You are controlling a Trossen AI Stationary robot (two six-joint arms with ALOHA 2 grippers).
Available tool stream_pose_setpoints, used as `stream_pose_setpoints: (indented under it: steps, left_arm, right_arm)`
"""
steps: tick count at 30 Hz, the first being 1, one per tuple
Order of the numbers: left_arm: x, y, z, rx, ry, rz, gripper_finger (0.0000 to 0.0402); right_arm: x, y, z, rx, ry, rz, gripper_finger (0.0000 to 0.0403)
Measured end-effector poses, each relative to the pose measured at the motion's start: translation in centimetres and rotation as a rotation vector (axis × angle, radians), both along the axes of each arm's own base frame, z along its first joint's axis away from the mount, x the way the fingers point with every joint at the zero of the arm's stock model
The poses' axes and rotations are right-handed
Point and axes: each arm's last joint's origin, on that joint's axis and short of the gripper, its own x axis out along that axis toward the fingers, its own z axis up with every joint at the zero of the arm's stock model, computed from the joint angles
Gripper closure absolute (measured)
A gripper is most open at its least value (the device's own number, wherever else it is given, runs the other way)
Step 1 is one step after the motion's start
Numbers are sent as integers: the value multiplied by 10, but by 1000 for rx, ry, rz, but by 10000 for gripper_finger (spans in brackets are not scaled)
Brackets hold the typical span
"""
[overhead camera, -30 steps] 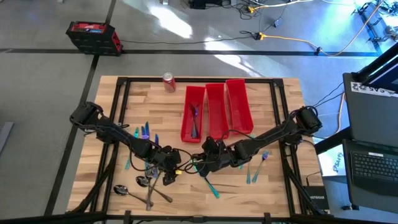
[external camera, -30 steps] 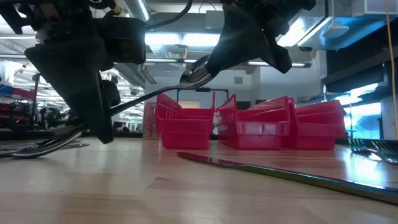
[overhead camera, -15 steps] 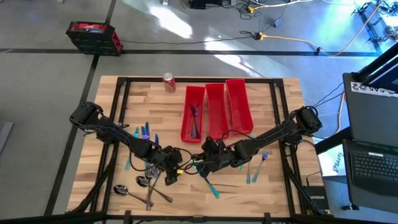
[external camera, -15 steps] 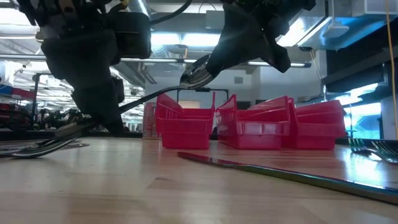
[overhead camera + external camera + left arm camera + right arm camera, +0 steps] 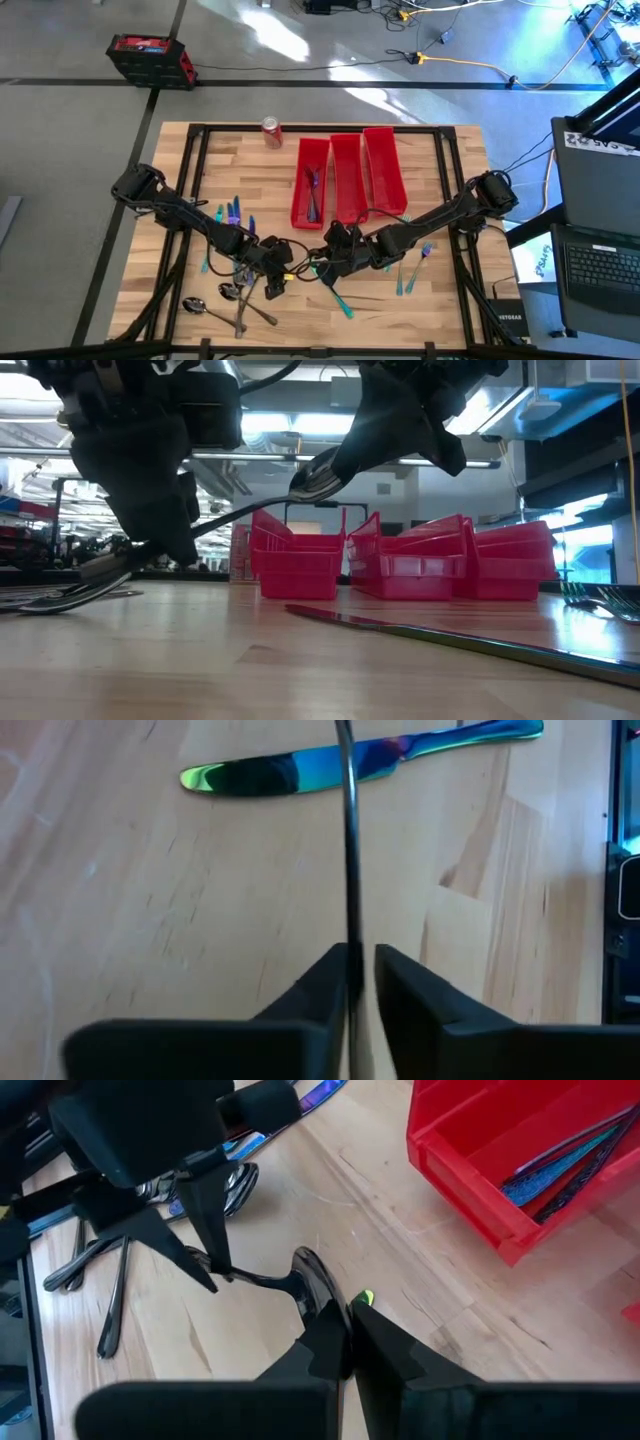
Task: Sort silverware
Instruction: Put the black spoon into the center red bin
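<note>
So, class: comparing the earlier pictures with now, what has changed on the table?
The left gripper edged in along the spoon and closed on its handle. The right gripper stayed shut on the spoon's bowl, held above the table; nothing else moved.

A light wooden table [image 5: 440, 300] with a black frame carries everything. Three red bins [image 5: 347, 177] lie side by side at twelve o'clock, with a red soda can [image 5: 271, 131] at eleven. Teal forks and knives [image 5: 231, 212] lie at nine, dark spoons [image 5: 229, 297] at seven, a teal knife [image 5: 338, 297] at six, and more teal pieces [image 5: 414, 265] at four.
</note>
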Motion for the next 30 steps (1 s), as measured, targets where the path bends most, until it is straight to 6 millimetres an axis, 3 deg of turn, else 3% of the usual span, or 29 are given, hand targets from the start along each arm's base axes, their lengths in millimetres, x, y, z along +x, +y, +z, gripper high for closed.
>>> stream_pose_setpoints:
  steps: [4, 30]
  left_arm:
    - [1, 1, 0, -23, 1, 28, 395]
    - [2, 0, 1, -36, -10, 35, 400]
  right_arm:
    - [0, 0, 0, -2, 1, 2, 402]
    - [0, 1, 0, 32, 13, 23, 401]
